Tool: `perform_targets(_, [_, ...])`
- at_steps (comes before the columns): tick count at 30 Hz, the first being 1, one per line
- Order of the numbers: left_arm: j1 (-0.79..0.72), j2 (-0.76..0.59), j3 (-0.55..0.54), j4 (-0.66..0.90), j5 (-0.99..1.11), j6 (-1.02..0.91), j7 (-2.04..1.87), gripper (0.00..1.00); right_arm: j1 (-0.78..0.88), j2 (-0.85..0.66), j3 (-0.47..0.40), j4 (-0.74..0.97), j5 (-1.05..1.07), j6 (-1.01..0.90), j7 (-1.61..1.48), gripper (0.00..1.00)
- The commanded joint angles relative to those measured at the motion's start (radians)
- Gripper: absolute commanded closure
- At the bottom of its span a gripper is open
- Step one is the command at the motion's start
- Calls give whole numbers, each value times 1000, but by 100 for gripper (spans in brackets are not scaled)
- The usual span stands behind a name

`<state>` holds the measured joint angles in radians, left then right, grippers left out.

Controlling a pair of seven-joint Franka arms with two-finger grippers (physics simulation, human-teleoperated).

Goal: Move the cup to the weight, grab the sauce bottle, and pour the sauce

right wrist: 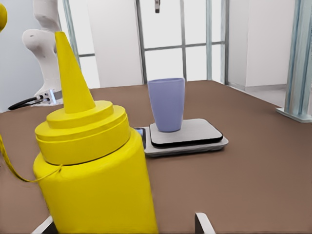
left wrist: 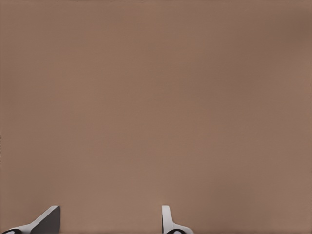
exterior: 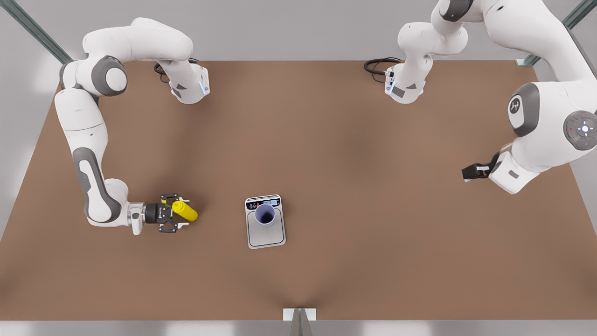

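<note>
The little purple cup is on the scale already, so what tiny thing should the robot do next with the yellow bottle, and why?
Probably close the right gripper on the bright yellow squeeze bottle. Its fingers look open on either side of the bottle, which stands on the brown table. The lavender-blue tapered cup already sits on the flat silver-grey scale, so gripping comes before lifting. The left gripper waits, open, far off.
</note>
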<state>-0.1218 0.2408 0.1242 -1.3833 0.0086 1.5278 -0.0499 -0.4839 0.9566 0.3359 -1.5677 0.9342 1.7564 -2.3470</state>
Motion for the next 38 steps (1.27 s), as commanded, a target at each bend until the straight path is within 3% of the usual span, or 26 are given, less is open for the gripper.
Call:
perform_targets(1, [-1, 0, 0, 0, -1, 0, -1, 0, -1, -1, 0, 0, -2, 0, 0, 0])
perform_targets(13, [-2, 0, -2, -2, -3, -2, -5, 0, -110, -10, -20, -12, -121, -72, -8, 0])
perform_targets(16, [-4, -6, -2, -2, -3, -2, -4, 0, -173, -41, -21, -5, -227, -110, 14, 0])
perform_targets(18, [-4, -6, -2, -2, -3, -3, -4, 0, -197, -78, -41, 98, -350, -172, 120, 0])
perform_targets(21, [-10, -6, -3, -5, -3, -9, -34, 0, -128, -130, -29, 379, -601, -238, 555, 0])
perform_targets(23, [-13, -8, -3, -5, -3, -8, -42, 0, 27, -236, -35, 422, -742, -227, 1023, 0])
perform_targets(26, [-16, -11, -3, -5, -3, -11, -42, 0, 246, -266, -40, 563, -980, -229, 1848, 0])
perform_targets(28, [-19, -14, -5, -5, -1, -18, -31, 0, 252, -354, -34, 560, -1052, -270, 2230, 0])
perform_targets(30, [-19, -14, -5, -5, -12, -18, -27, 0, 396, -481, -219, 471, -1031, -259, 2341, 0])
perform_targets(32, [-19, -8, -5, -7, -21, -11, -28, 0, 450, -596, -282, 319, -996, -152, 2372, 0])
perform_targets(35, [-22, -8, -8, -5, -21, -11, -38, 0, 512, -694, -339, 190, -960, -94, 2387, 0])
perform_targets(38, [-22, -6, -8, -11, -21, -14, -28, 0, 512, -696, -339, 190, -960, -95, 2387, 0])
